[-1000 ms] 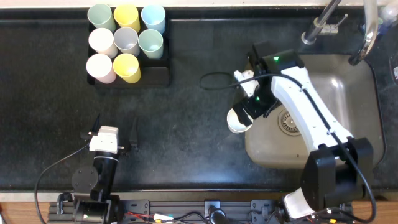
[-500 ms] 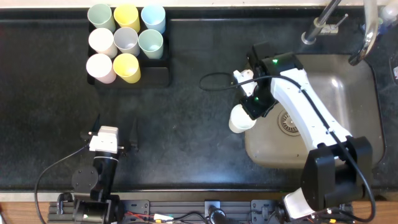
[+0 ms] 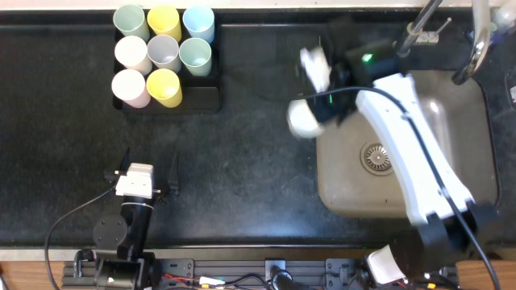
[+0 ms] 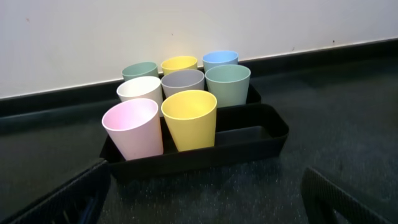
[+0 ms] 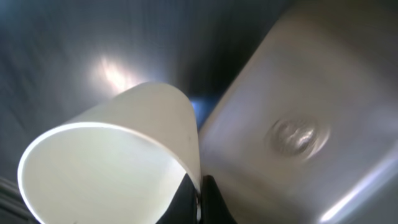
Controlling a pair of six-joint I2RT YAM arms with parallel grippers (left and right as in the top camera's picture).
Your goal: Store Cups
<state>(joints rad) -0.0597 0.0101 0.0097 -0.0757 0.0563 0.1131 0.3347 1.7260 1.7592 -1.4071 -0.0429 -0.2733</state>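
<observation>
Gripping the white cup by its rim, my right gripper has swung off the sink edge; left gripper open, tray ahead.

We see bright, even overhead light on the dark desk, with soft, short shadows. The right arm and its white cup smear with motion blur. In the right wrist view a glare spot shines on the desk, and the sink is blurred. The cups in the left wrist view are crisp.
</observation>
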